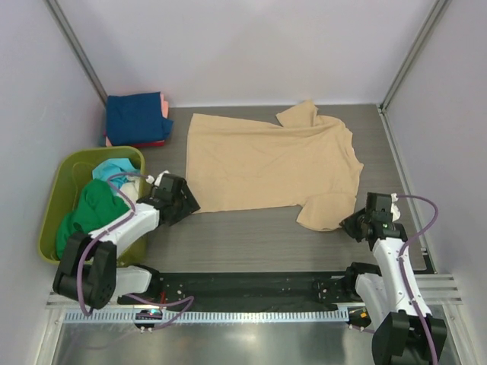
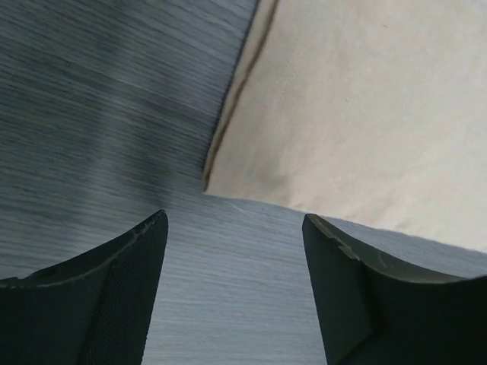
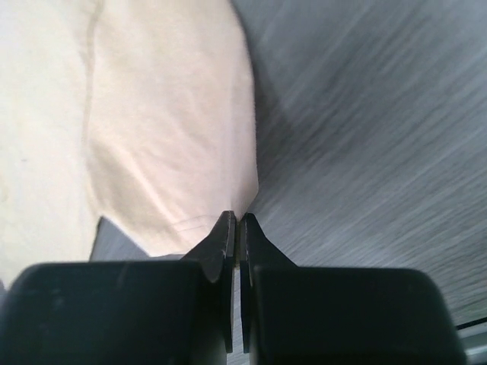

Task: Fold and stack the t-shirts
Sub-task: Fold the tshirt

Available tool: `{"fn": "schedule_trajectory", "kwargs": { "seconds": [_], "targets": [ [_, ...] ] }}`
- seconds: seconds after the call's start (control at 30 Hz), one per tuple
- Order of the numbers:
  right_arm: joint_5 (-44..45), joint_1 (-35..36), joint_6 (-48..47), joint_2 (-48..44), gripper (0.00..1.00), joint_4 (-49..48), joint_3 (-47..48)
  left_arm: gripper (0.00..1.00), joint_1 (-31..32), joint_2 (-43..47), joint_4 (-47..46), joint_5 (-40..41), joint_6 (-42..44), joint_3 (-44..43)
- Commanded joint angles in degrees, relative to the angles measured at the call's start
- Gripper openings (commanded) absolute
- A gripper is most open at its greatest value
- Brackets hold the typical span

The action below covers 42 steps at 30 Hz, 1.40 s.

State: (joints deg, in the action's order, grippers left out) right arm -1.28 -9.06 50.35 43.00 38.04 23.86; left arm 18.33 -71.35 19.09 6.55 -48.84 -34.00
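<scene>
Now grasping: right gripper pinches tan t-shirt sleeve; left gripper wide at near-left hem corner, needs closing next.

Bare counter lies open in a strip between the tan t-shirt and the black base rail, and to the shirt's right up to the side wall. The olive bin sits close on the left claw's outer side, and a folded stack blocks the far-left corner.
</scene>
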Motion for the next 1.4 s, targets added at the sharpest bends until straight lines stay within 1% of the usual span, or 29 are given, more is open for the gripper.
{"fn": "schedule_trajectory", "kwargs": {
  "seconds": [0.0,0.13,0.23,0.27,0.3,0.37,0.4,0.47,0.57,0.63,0.7,0.73,0.8,0.87,0.93,1.03,1.07,1.13,1.17,1.23,1.27,1.3,1.37],
  "targets": [
    [-2.1,0.2,-2.7,0.8,0.01,0.3,4.7,0.71,0.3,-3.9,-3.6,5.0,-2.0,-1.9],
    [-2.5,0.3,-4.1,1.6,0.01,0.3,6.5,0.66,0.7,-8.8,-6.1,6.7,-2.8,-2.4],
    [-2.1,0.2,-5.0,1.8,0.01,0.3,7.9,0.54,0.9,-11.9,-8.1,6.6,-3.5,-2.4],
    [-2.0,0.2,-5.3,1.6,0.01,0.5,8.1,0.49,1.0,-12.3,-8.5,6.5,-3.7,-2.4],
    [-1.7,0.2,-5.4,1.6,0.01,0.8,8.7,0.34,1.4,-12.5,-8.6,6.3,-3.7,-2.6],
    [-0.7,0.2,-5.6,0.4,0.01,1.3,9.1,0.19,1.5,-11.7,-8.6,5.8,-3.5,-2.7],
    [-0.6,0.2,-5.8,-0.2,0.01,1.7,9.5,0.07,2.0,-10.7,-8.5,5.8,-3.2,-2.8],
    [-0.2,0.2,-5.7,-2.1,0.01,3.2,10.0,0.00,2.2,-7.7,-7.1,5.1,-3.0,-3.2],
    [0.5,0.2,-5.5,-4.5,0.01,6.5,11.6,0.00,2.5,-4.0,-2.2,4.9,-2.1,-4.5],
    [1.0,0.2,-5.5,-7.2,0.01,9.7,13.6,0.00,2.4,0.4,2.0,4.9,-1.4,-5.6],
    [1.0,0.3,-5.6,-9.0,0.01,12.0,16.0,0.00,2.4,5.1,4.1,4.7,-1.1,-6.0],
    [3.1,0.2,-5.6,-10.6,0.01,14.0,16.9,0.00,2.5,6.7,6.1,4.8,-1.1,-6.2],
    [3.4,0.2,-6.0,-11.9,0.01,15.7,18.5,0.00,2.4,9.6,8.4,4.7,-0.5,-7.0],
    [3.4,0.3,-6.4,-11.7,0.01,16.9,20.9,0.00,2.4,12.5,11.0,4.6,0.1,-8.4],
    [3.2,0.2,-6.6,-9.4,0.01,15.8,22.7,0.00,2.3,13.3,12.0,5.1,0.7,-9.6],
    [2.1,0.3,-6.5,-5.3,0.01,10.9,24.7,0.00,1.5,11.4,11.9,5.8,2.3,-12.9],
    [0.1,0.3,-6.6,-1.6,0.01,9.4,25.4,0.00,0.8,9.1,11.8,5.2,2.7,-14.3],
    [-0.7,0.2,-6.6,3.3,0.01,4.8,28.3,0.00,-1.3,6.0,10.7,3.0,3.6,-18.4],
    [-1.0,0.3,-6.8,8.3,0.01,3.4,29.7,0.00,-2.1,2.7,10.2,2.4,3.8,-19.6],
    [-1.2,0.3,-8.0,13.6,0.01,0.8,34.6,0.00,-4.2,-0.6,9.3,0.5,4.5,-24.3],
    [-1.3,0.2,-8.6,16.6,0.01,0.4,36.4,0.00,-4.9,-2.8,9.1,0.0,4.6,-25.9],
    [-1.5,0.3,-9.1,21.6,0.01,-0.2,40.0,0.00,-6.0,-6.5,8.9,-0.7,4.8,-27.7],
    [-1.5,0.3,-10.1,27.1,0.01,-1.3,43.4,0.00,-7.3,-10.7,8.2,-3.0,5.2,-32.7]
  ]
}}
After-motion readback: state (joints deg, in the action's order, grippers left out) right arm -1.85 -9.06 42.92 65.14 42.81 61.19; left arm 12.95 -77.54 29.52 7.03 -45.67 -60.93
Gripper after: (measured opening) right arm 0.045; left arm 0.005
